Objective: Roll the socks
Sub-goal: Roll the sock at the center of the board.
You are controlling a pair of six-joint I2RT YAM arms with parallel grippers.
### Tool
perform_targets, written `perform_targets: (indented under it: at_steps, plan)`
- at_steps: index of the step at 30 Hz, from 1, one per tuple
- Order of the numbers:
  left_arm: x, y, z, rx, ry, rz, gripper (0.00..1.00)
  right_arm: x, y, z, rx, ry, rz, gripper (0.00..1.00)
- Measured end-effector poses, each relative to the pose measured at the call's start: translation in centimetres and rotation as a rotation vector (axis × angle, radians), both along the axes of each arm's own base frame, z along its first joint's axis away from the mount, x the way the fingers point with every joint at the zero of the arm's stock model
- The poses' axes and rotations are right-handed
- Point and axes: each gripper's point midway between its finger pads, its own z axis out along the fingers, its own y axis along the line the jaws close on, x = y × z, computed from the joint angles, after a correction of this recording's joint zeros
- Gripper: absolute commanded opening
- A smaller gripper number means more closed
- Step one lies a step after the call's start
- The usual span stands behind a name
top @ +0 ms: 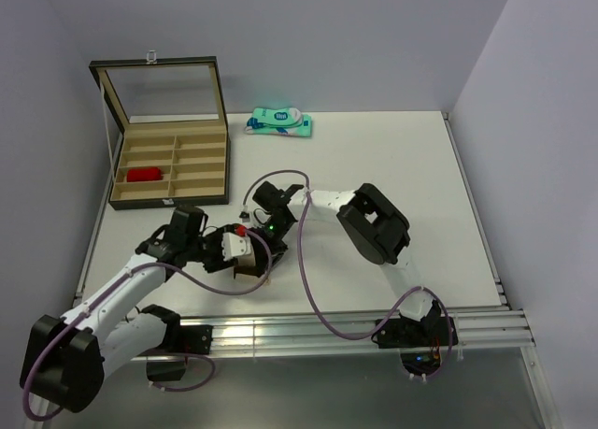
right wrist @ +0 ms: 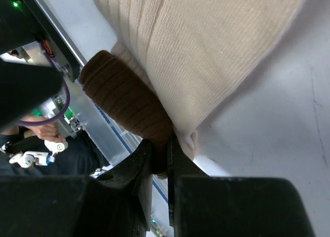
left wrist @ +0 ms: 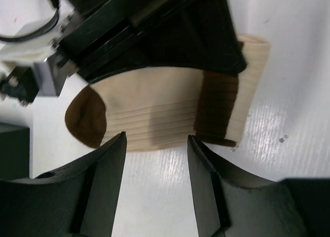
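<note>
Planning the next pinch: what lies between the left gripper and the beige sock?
Nothing. The left wrist view shows the left gripper open over bare table, with the beige sock's edge right at its fingertips.

Looks soft and ribbed, like knit cloth: cream sock right in front of the left gripper. Smooth, shiny white under it: table. Dull, smooth black plastic on the fingers.
</note>
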Motion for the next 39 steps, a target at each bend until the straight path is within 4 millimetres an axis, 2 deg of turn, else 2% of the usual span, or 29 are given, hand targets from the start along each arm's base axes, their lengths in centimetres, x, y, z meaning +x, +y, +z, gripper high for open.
perform_targets:
  at_steps: [11, 20, 26, 30, 34, 35, 37, 38, 39]
  plan:
    - [-2.9, -3.1, -0.3, 0.013, -0.032, -0.166, 0.59, 0.1, 0.0, 0.0, -0.006, -0.002, -0.001, 0.00]
    - [-6.1, -3.7, -3.0, 0.078, 0.002, -0.267, 0.57, 0.1, 0.0, 0.0, -0.005, -0.002, -0.001, 0.00]
    - [-5.1, -3.9, -3.6, 0.096, -0.031, -0.246, 0.55, 0.1, 0.0, 0.0, -0.005, -0.002, -0.001, 0.00]
    - [-4.3, -3.6, -4.7, 0.131, -0.039, -0.217, 0.52, 0.0, 0.0, 0.0, -0.002, -0.002, -0.002, 0.00]
    - [-4.0, -4.0, -4.9, 0.123, -0.039, -0.205, 0.43, 0.0, -0.2, 0.0, -0.004, -0.001, -0.009, 0.02]
    - [-3.9, -4.1, -4.9, 0.121, -0.038, -0.206, 0.37, 0.0, -0.4, 0.0, -0.004, -0.001, -0.012, 0.03]
    - [-3.9, -4.1, -5.1, 0.122, -0.035, -0.206, 0.26, 0.0, -0.5, 0.0, -0.004, -0.001, -0.020, 0.12]
    - [-3.9, -4.2, -5.1, 0.123, -0.034, -0.208, 0.16, 0.1, -0.5, 0.0, -0.006, -0.003, -0.026, 0.18]
    - [-3.9, -4.2, -5.1, 0.123, -0.028, -0.205, 0.12, 0.1, -0.5, 0.1, -0.010, -0.005, -0.034, 0.22]
